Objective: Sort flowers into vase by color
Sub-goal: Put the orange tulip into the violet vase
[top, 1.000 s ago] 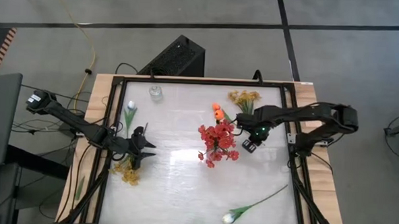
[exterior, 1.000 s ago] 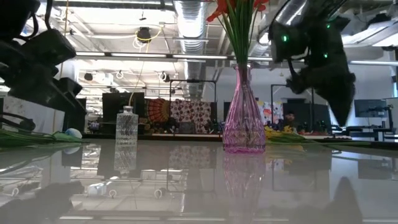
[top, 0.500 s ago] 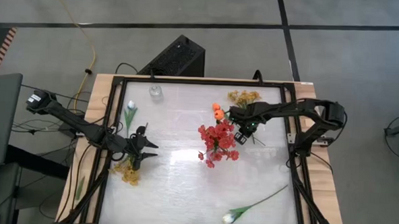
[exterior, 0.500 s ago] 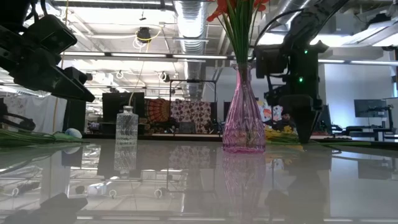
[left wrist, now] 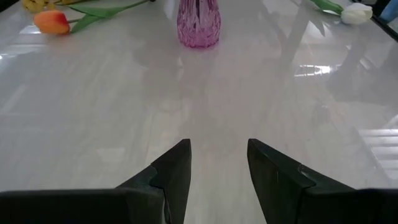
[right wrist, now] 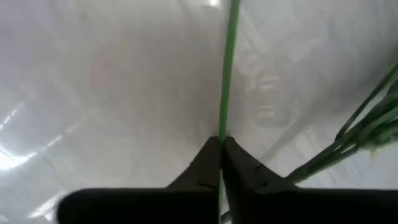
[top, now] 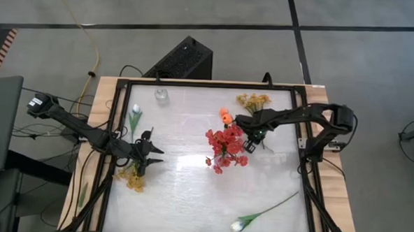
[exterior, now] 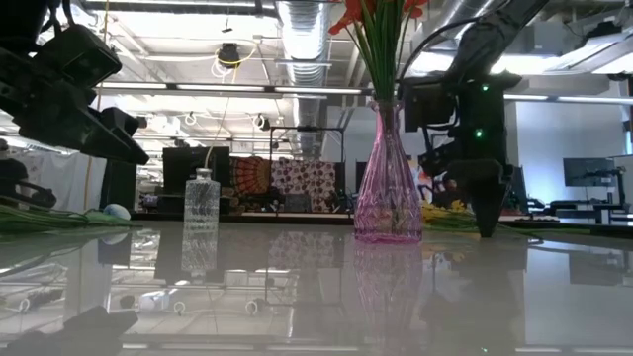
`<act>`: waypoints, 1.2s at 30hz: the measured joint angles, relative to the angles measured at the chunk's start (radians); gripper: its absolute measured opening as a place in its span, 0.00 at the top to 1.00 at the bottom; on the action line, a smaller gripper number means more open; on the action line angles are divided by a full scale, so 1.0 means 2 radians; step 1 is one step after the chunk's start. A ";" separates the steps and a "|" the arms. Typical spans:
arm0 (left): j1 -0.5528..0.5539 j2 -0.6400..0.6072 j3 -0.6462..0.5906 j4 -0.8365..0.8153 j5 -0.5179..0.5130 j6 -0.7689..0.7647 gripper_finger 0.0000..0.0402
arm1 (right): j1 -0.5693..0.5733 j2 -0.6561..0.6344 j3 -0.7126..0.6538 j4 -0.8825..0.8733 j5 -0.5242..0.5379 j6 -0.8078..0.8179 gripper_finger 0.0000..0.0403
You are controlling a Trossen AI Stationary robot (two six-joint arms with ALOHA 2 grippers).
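You are partway through sorting the flowers. A pink glass vase (exterior: 387, 193) stands near the middle of the counter (top: 190, 192) and already holds the red sprays (top: 225, 145), seen from above as a red cluster.

Your right hand (top: 255, 137) is down at the counter surface, just beside the vase on the side toward the right edge. It is clenched on a thin green stalk (right wrist: 227, 68); the right wrist view shows the stalk pinched between the two dark fingertips (right wrist: 208, 163) and running straight away from them. This appears to be the stem of the orange tulip (top: 226, 116), whose head lies just beyond the vase toward the far edge, though the link between stalk and bloom is not fully visible. A yellow spray (top: 254, 101) lies near the far right corner, close to this hand.

Your left hand (top: 148, 153) hovers near the left edge with its fingers released and empty, above another yellow spray (top: 130, 178). A white tulip (top: 135, 111) lies near the far left corner, beside a small clear glass bottle (top: 162, 96). A second white tulip (top: 238, 226) lies near the front edge.

The step in hand looks like the pick-up of the orange tulip. Next you would likely need to lift the stalk clear without brushing the vase or the red blooms, then carry it to a matching vase.
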 joint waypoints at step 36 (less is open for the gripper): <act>0.000 0.000 0.000 -0.010 0.001 -0.017 0.64 | 0.370 -0.315 -0.046 0.341 0.504 0.077 0.96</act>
